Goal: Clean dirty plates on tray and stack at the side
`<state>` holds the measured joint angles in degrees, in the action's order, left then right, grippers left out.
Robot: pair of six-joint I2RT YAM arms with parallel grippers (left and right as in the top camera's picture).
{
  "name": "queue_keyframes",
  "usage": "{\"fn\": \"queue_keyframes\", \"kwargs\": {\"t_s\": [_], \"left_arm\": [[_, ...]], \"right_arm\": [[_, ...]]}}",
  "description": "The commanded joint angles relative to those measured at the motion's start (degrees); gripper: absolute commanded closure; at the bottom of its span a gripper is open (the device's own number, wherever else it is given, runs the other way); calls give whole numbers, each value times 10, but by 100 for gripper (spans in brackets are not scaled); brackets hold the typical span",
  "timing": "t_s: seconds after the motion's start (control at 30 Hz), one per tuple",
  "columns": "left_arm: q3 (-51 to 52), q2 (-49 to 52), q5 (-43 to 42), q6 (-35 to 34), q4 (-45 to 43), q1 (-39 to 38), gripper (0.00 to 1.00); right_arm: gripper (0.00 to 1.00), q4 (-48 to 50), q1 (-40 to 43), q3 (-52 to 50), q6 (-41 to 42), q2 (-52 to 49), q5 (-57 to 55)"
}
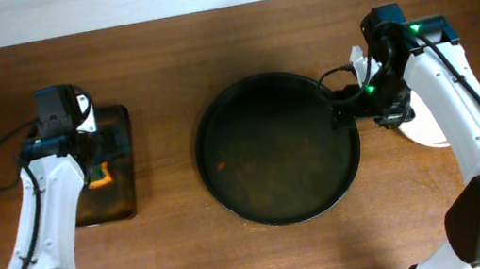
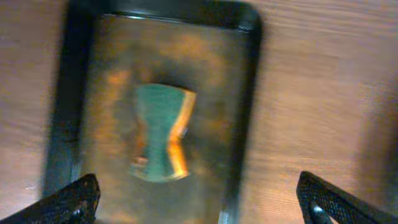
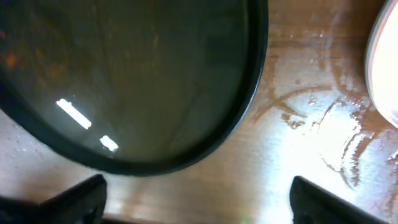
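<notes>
The large round black tray (image 1: 228, 184) sits mid-table with no plates on it, only faint orange specks. In the right wrist view its rim (image 3: 252, 93) curves across the top left. White plates (image 1: 427, 128) lie right of the tray, mostly hidden under my right arm. One white edge shows in the right wrist view (image 3: 385, 68). My right gripper (image 1: 351, 110) is open and empty over the table beside the tray's right rim (image 3: 199, 199). My left gripper (image 1: 81, 156) is open and empty above the rectangular tray (image 2: 199, 202).
A small rectangular black tray (image 1: 124, 185) at the left holds a green and orange sponge (image 2: 160, 132), which also shows in the overhead view (image 1: 99, 175). Wet streaks (image 3: 311, 118) mark the wood between the round tray and the plates.
</notes>
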<state>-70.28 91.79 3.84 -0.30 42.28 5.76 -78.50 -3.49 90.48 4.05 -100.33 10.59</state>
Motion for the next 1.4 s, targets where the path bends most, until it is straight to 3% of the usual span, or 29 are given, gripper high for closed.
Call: {"fn": "queue_keyframes", "kwargs": {"t_s": [0.0,0.13,0.27,0.37,0.6,0.73,1.13,1.27,1.37], "left_arm": [[-3,-1,-94,-9,67,-12,1],[-3,-1,-102,-78,194,-11,1],[0,-8,-101,-56,262,-11,1],[54,-83,-101,-39,228,-12,1],[256,-432,-120,-18,62,-12,1],[283,-559,-116,-18,59,-11,1],[283,-566,-116,-18,64,-11,1],[283,-566,-116,-18,64,-11,1],[283,-566,-116,-18,64,-11,1]], "right_arm": [[1,37,-2,4,-2,16,-3],[1,40,-2,4,-2,16,-2],[1,-23,-2,4,11,22,-3],[1,5,-2,-47,14,87,-3],[1,173,-2,-290,35,372,-15],[1,174,-2,-308,35,471,-42],[1,175,-3,-309,35,368,-42],[1,183,-3,-312,33,440,-66],[1,285,-3,-364,2,532,-68]]}}
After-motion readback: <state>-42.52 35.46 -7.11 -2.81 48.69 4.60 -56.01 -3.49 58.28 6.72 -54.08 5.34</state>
